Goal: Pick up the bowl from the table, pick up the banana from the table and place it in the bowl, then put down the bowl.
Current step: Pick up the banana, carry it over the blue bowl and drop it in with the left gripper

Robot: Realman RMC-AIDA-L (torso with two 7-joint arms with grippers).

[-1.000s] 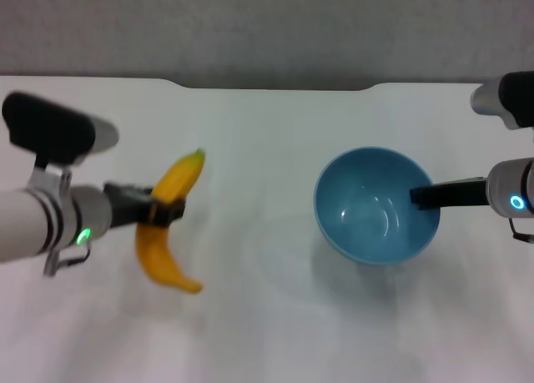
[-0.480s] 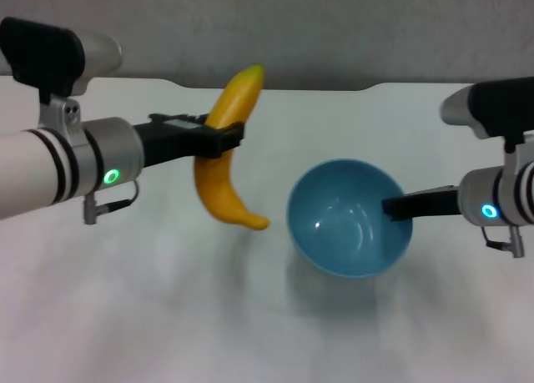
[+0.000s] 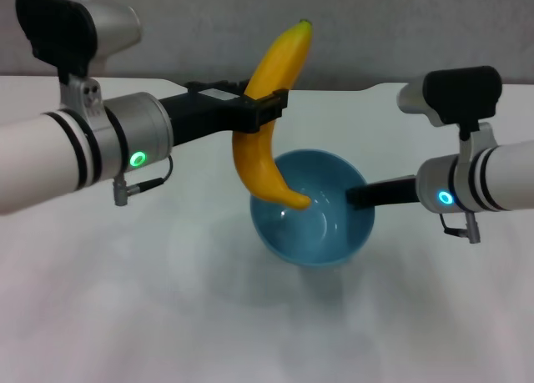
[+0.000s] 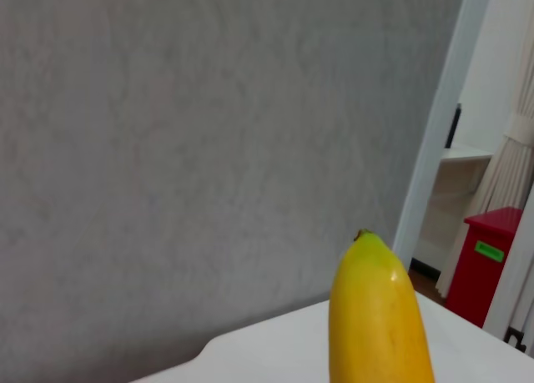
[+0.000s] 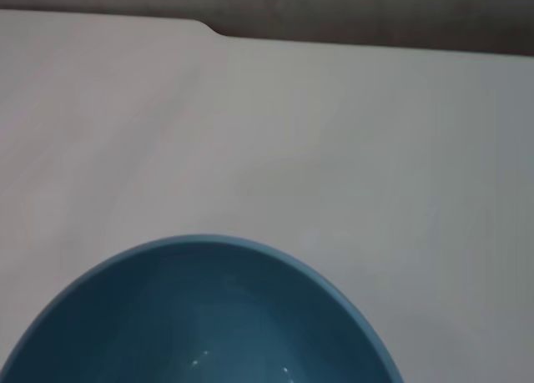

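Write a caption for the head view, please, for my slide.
Left gripper holds the banana upright, its lower tip over the bowl, which the right gripper holds by the rim on the table.

The head view looks forward and down over the table. The 2 wrist views sit closer: the left faces the far wall, the right the table's far edge.

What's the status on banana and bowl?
Left gripper shut on banana, near-upright, lower tip over the bowl. Right gripper shut on bowl rim, bowl held on the table. Nothing in the way.
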